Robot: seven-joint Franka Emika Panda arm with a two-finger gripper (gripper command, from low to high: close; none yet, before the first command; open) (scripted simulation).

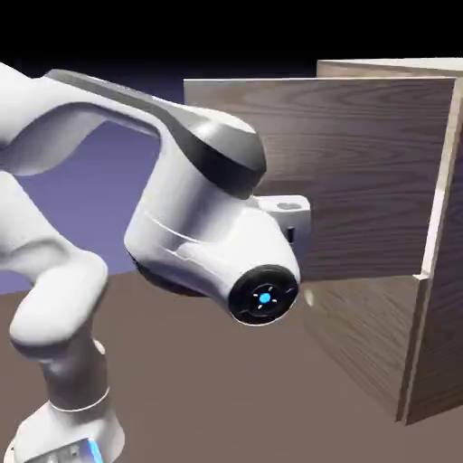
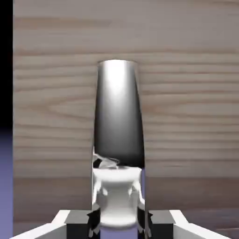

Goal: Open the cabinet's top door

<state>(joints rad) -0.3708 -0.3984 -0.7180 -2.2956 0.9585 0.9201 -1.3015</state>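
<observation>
Hand view: one tool (image 2: 119, 224) grips one handle (image 2: 118, 114).

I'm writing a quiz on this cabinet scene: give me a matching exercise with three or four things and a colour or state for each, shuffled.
Things:
1. top door
2. handle
3. pincer
4. arm

States:
A. white, reaching to the cabinet
B. dark and glossy, an upright bar in the hand view
C. wood grain, swung out from the cabinet front
D. its grey tips to either side of the bar's near end

Pairs: 1-C, 2-B, 3-D, 4-A
</observation>
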